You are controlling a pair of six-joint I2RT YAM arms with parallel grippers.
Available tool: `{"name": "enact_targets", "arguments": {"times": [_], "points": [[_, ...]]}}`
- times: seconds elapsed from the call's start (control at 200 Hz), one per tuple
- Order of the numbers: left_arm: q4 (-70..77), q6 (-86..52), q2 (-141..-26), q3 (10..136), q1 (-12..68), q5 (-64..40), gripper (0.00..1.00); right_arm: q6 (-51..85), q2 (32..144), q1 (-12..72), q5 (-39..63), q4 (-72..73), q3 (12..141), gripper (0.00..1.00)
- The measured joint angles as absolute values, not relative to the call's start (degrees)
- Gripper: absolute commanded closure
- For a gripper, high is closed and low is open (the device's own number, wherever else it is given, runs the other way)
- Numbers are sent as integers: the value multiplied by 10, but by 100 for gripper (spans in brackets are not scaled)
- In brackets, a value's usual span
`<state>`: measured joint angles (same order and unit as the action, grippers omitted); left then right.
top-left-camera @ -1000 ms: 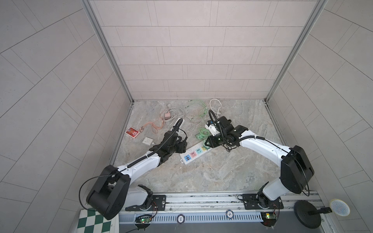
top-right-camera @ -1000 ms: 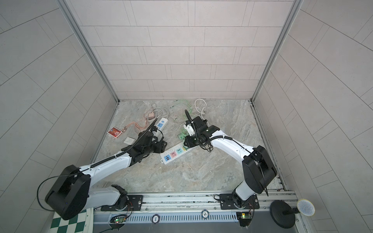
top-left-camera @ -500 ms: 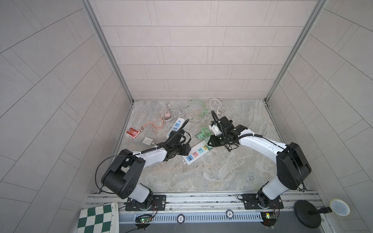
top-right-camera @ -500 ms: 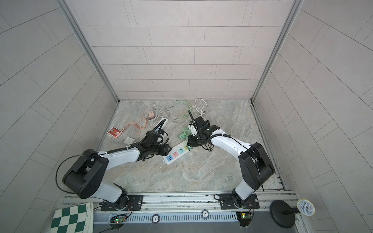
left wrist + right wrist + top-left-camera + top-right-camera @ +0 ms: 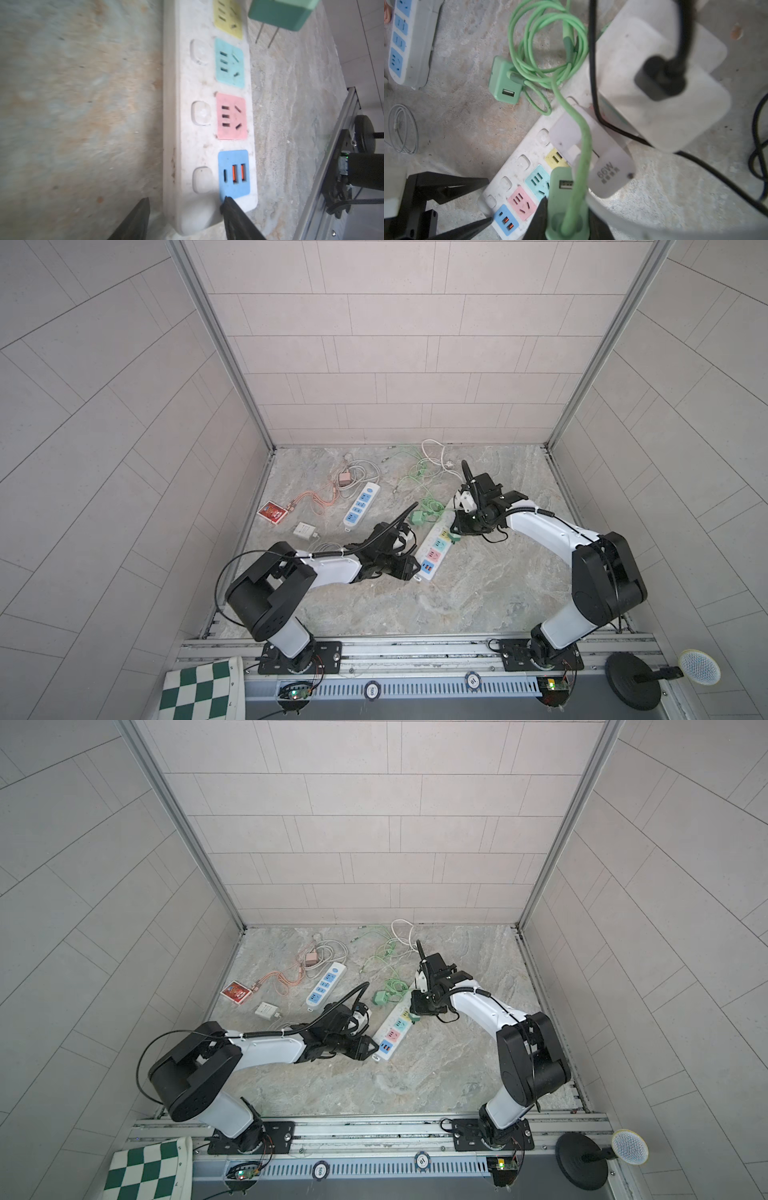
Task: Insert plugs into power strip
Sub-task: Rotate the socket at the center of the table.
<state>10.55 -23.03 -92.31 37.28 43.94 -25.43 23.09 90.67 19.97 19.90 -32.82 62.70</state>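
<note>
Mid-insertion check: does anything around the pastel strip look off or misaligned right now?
Yes. The mint green plug in the right gripper looks off target: in the left wrist view its prongs hang beside the edge of the power strip, over the table, not over the yellow socket.

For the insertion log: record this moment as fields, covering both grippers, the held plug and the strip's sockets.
left gripper: open, jaws straddling the white power strip with pastel sockets at its blue USB panel
right gripper: shut on mint green boxy adapter
held adapter: prongs bare, beside the yellow socket, not inserted
empty: yellow socket, teal socket, pink socket
loose: second mint green adapter, lying beside the strip
</note>
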Motion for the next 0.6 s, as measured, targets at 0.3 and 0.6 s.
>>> {"name": "enact_targets", "arguments": {"times": [0.3, 0.6], "points": [[126, -250, -975, 419, 498, -278, 41, 225, 798, 204, 176, -297, 576, 99], [117, -244, -950, 425, 506, -301, 36, 244, 725, 236, 112, -248, 499, 99]]}}
